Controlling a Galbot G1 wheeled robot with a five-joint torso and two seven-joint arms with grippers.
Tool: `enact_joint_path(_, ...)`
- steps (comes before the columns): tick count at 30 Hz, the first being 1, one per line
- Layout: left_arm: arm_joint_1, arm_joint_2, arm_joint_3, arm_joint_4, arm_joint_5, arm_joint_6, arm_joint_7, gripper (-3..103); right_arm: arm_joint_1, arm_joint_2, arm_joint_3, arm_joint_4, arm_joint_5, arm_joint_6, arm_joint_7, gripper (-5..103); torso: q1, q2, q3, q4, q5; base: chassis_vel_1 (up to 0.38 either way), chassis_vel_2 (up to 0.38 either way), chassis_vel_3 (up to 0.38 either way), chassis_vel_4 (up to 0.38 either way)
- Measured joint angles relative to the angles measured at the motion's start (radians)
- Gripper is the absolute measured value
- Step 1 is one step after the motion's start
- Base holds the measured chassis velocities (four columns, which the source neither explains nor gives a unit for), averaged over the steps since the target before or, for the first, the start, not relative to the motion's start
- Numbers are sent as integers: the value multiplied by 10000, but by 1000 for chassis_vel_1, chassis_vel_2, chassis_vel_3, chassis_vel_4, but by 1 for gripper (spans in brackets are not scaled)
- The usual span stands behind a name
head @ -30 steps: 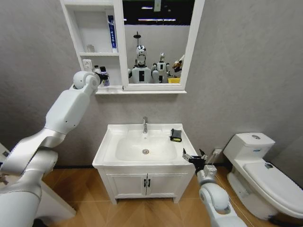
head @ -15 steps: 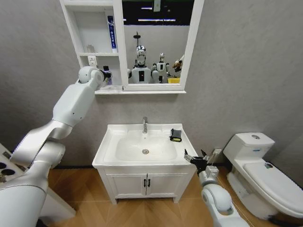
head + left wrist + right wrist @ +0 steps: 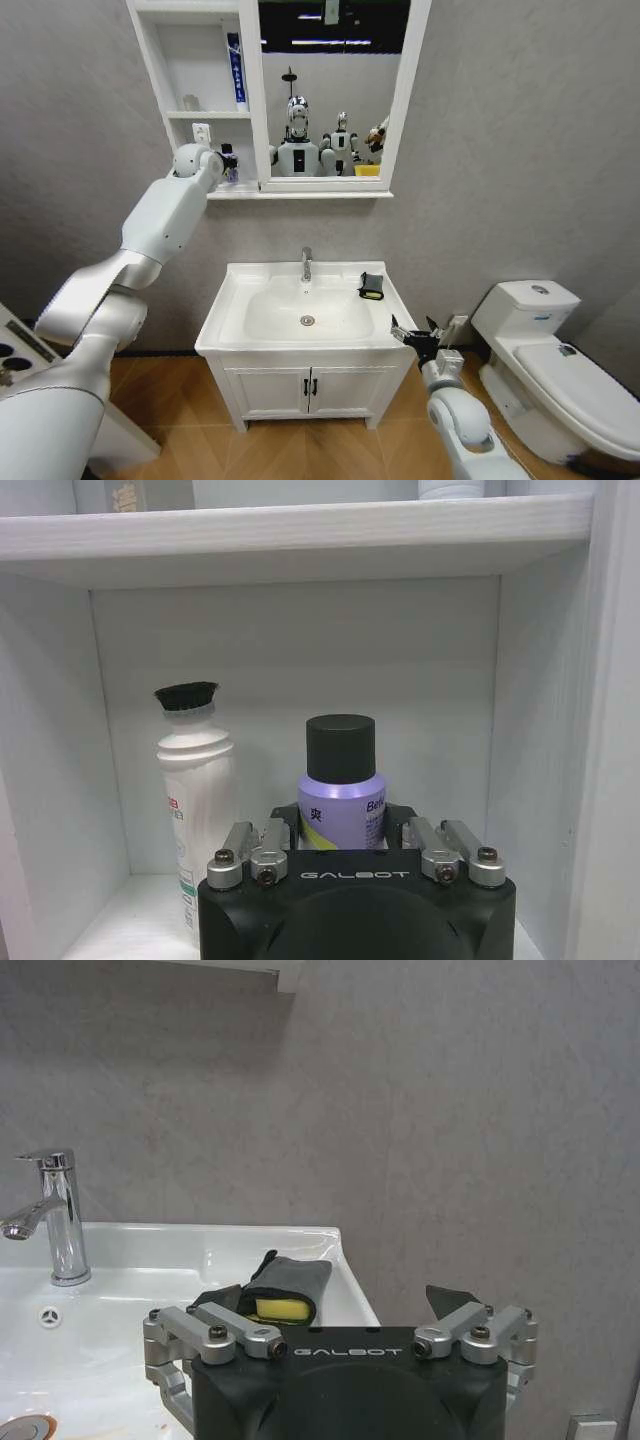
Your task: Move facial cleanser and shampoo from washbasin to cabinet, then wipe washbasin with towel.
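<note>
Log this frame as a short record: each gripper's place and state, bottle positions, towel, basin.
left gripper: in the cabinet's lowest compartment, around the purple bottle
white bottle: upright beside the purple one, apart from it
right gripper: open, low by the washbasin's right front corner
towel: folded on the basin's right rim
basin bowl: no bottles in it

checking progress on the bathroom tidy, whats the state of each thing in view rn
purple bottle: upright in the cabinet's bottom compartment, between the left pincer's fingers
white bottle: upright beside it, brush top uncovered
towel: folded on the washbasin's back right corner, untouched
tap: no water running
right pincer: open, by the washbasin's front right corner, empty
vanity doors: closed
toilet lid: down
</note>
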Motion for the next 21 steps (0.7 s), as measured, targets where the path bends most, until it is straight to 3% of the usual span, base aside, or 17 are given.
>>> enact_joint_path(3, 29, -127, -37, 127, 149, -71, 21, 42, -29, -24, 2, 0, -73, 12, -58, 100, 0, 0, 0, 0, 0, 0, 0, 0, 0)
enact_joint_path(5, 30, -169, -57, 170, 183, -87, 27, 46, -29, -25, -1, 6, -91, 12, -58, 100, 0, 0, 0, -1, 0, 0, 0, 0, 0)
enact_joint_path(13, 55, -233, -61, 305, 324, -251, 70, 80, -63, -6, -9, 95, -164, 13, -58, 100, 0, 0, 0, 0, 0, 0, 0, 0, 0)
enact_joint_path(16, 66, -196, -63, 244, 326, -289, 19, 85, -72, -7, -8, 113, -166, 13, -58, 100, 0, 0, 0, -1, 0, 0, 0, 0, 0)
enact_joint_path(19, 106, -2, -72, -83, 326, -306, -63, 98, -73, 3, -6, 128, -185, 13, -52, 100, 0, 0, 0, 0, 1, 0, 0, 0, 0)
enact_joint_path(21, 134, 89, -72, -250, 312, -305, -71, 100, -74, 15, -17, 149, -205, 13, -49, 100, 0, 0, 0, 0, 0, 0, 0, 0, 0)
